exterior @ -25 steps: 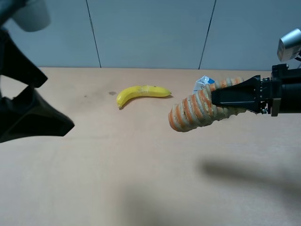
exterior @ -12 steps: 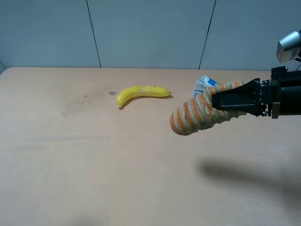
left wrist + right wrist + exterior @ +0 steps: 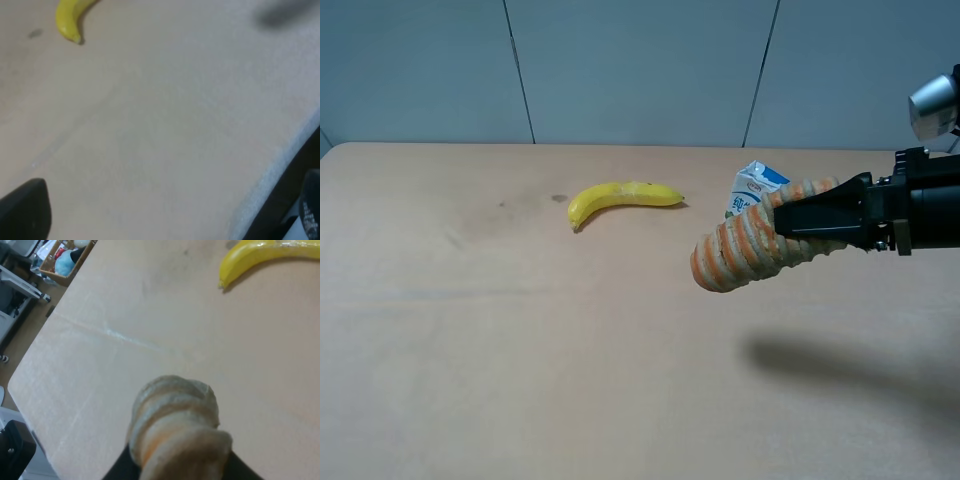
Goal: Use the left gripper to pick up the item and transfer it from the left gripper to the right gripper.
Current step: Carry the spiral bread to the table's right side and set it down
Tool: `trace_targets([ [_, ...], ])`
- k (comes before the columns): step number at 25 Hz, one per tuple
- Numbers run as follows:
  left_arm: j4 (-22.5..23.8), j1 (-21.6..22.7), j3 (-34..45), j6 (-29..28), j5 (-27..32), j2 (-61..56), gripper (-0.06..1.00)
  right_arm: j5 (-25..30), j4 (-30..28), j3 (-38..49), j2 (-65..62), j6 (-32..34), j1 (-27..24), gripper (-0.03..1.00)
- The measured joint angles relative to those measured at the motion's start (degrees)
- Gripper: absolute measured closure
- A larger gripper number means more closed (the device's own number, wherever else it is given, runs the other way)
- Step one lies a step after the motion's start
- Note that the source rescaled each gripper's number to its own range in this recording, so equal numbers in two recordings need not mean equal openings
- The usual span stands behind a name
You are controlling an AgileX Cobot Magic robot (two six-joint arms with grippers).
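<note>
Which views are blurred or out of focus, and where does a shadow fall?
Exterior high view: sharp; a soft dark shadow lies on the table below the roll in the right gripper. Left wrist view: blurred all over, banana included. Right wrist view: the roll, near the lens, is out of focus; the banana is clearer.

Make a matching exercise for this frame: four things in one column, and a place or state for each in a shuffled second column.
Things:
1. bread roll
2. banana
3. milk carton
4. right gripper

Places or states:
A. partly hidden behind the roll in the high view
B. shut, reaching in from the right side
C. lying on the table, touched by nothing
D. held up in the air, clear of the tabletop

Pairs: 1-D, 2-C, 3-A, 4-B
</note>
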Motion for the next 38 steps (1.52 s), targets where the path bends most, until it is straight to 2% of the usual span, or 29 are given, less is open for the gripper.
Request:
trace_targets([
  [7,-0.15,0.0,1.23,-2.79,2.0,-3.04,-0.04,0.0,-0.18,0.0,0.0,0.35,0.0,0.95],
  [13,3.62,0.0,1.23,-2.83,2.0,-3.04,-0.04,0.0,-0.17,0.0,0.0,0.35,0.0,0.95],
  [20,4.08,0.99,1.23,-2.83,2.0,-3.04,-0.04,-0.79,-0.37,0.0,0.0,0.77,0.0,0.95],
  [24,4.08,7.8,1.23,-2.83,2.0,-3.04,-0.03,-1.91,-1.05,0.0,0.0,2.82,0.0,0.96],
  [30,4.12,23.95,1.23,-2.84,2.0,-3.04,-0.03,-5.03,-3.46,0.0,0.0,5.7,0.0,0.97],
  [38,4.37,40.84,1.23,-2.84,2.0,-3.04,-0.03,-9.47,-4.84,0.0,0.0,9.89,0.0,0.97],
])
